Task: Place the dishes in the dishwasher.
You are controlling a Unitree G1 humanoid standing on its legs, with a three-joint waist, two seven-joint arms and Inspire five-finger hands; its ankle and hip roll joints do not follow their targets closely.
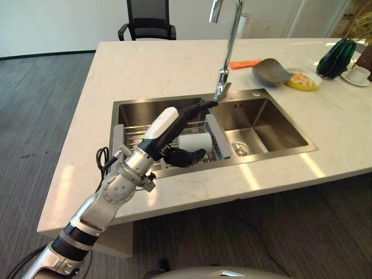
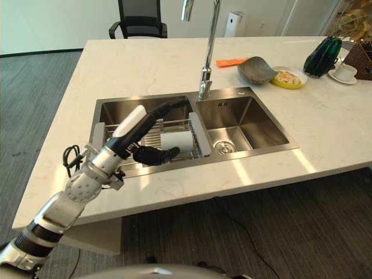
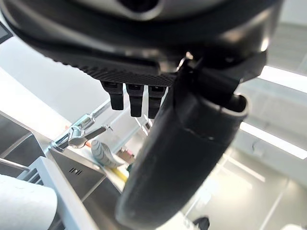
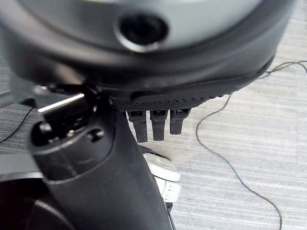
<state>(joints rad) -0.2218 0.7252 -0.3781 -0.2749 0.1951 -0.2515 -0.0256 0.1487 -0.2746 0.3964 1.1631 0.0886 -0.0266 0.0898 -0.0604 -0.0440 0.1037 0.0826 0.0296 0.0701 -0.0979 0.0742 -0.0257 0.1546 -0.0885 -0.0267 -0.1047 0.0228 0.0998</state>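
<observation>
A white cup [image 1: 195, 142] lies on its side in a wire dish rack [image 1: 132, 137] in the left basin of the steel sink [image 1: 264, 125]. My left hand [image 1: 165, 130] reaches over the rack, open. Its straight fingers [image 1: 195, 108] pass above the cup and its thumb [image 1: 187, 156] sits in front of it, near the basin's front wall. The left wrist view shows the thumb [image 3: 182, 158] standing apart from the fingers, with the cup [image 3: 24, 206] beside it. My right hand [image 4: 96, 158] hangs open over the carpeted floor.
A tall faucet [image 1: 228, 52] rises behind the sink's divider. On the counter at the far right stand a grey bowl [image 1: 270, 71], a yellow plate with food [image 1: 303, 80], a white cup on a saucer [image 1: 357, 74] and an orange cloth [image 1: 244, 63]. A black chair [image 1: 146, 20] stands beyond the counter.
</observation>
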